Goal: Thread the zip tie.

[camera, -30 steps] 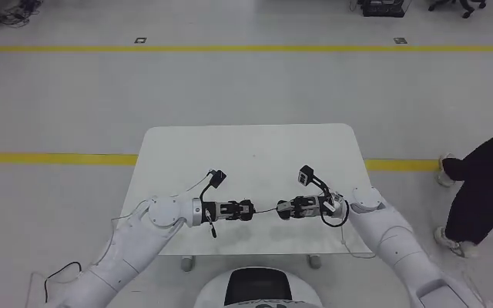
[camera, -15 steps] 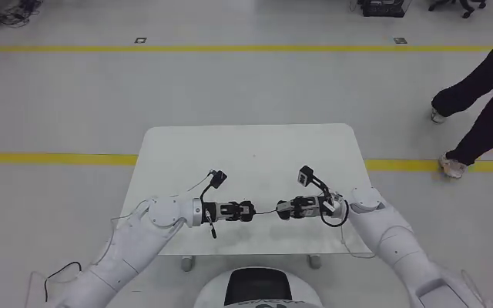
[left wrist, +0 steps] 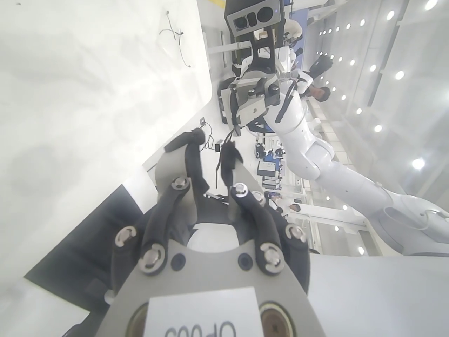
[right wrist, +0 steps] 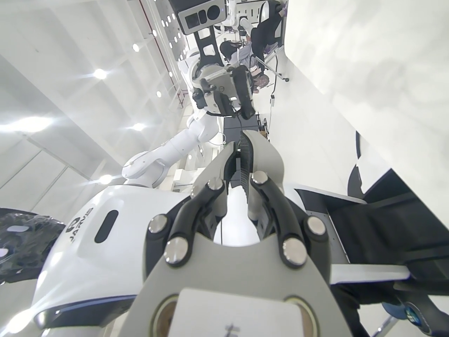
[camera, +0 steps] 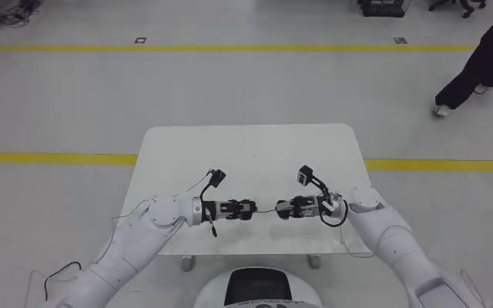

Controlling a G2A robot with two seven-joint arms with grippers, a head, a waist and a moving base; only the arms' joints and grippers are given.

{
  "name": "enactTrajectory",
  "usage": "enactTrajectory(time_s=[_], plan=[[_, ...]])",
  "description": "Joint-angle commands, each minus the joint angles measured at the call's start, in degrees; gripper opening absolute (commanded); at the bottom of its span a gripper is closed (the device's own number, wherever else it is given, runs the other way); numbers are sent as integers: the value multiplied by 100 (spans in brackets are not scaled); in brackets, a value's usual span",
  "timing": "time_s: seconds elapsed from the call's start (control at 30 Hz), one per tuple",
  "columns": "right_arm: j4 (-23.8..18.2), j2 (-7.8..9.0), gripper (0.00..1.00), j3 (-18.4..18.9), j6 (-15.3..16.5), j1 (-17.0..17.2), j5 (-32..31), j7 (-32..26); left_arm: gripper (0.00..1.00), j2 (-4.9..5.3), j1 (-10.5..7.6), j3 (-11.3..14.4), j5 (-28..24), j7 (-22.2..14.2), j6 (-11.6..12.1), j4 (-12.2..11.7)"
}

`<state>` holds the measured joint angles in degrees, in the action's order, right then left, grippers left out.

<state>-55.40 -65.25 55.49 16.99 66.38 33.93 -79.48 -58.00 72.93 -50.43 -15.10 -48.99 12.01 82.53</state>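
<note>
- The zip tie (camera: 266, 209) is a thin dark strand held in the air over the near half of the white table (camera: 246, 146), spanning the short gap between the two grippers.
- The right gripper (camera: 282, 209) comes in from the right and points at the other arm. In its wrist view its fingers (right wrist: 257, 149) are pinched nearly together on one end of the tie.
- The left gripper (camera: 248, 208) comes in from the left, nose to nose with the right one. The tie's other end reaches it, but I cannot tell whether it is clamped there.
- Each wrist carries a black camera block, (camera: 216, 179) on the left arm and (camera: 306, 174) on the right. Both sit on the far side of the tie and well apart from it.
- A small tangle of thin dark strands (left wrist: 173, 33) lies on the table farther out, apart from both grippers.
- A yellow floor line (camera: 69, 159) runs along the floor past both sides of the table.
</note>
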Motion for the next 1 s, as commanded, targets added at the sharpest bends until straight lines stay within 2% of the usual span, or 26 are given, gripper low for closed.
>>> enactTrajectory(time_s=[0.0, 0.2, 0.27, 0.33, 0.57, 0.63, 0.73, 0.83, 0.97], plan=[[23, -3, 0, 13, 35, 12, 90, -16, 100, 2, -5, -2, -19, 8, 17, -20], [65, -2, 0, -41, 80, 13, 250, -16, 100, -7, -20, 4, -282, -1, 47, -125], [71, -6, 0, -94, 78, 3, 295, -16, 100, -25, -58, 27, -432, 4, -43, -214], [124, 0, 0, -89, 144, -34, 262, -8, 100, -29, -112, 25, -328, 175, -226, -297], [124, 0, 0, -89, 144, -34, 262, -8, 100, -31, -106, 27, -342, 196, -225, -292], [50, -3, 0, -85, 148, 10, 243, 155, 100, -45, -89, 60, -436, 208, -188, -272], [-32, -3, 0, -88, 196, 71, 152, 310, 100, -100, -145, 176, -695, 173, -245, -388], [-8, -15, 0, -65, 249, 118, 266, 291, 100, -181, -266, 326, -861, 299, -328, -573], [22, -29, 0, -50, 249, 118, 332, 199, 100, -273, -411, 465, -1202, 173, -245, -781]])
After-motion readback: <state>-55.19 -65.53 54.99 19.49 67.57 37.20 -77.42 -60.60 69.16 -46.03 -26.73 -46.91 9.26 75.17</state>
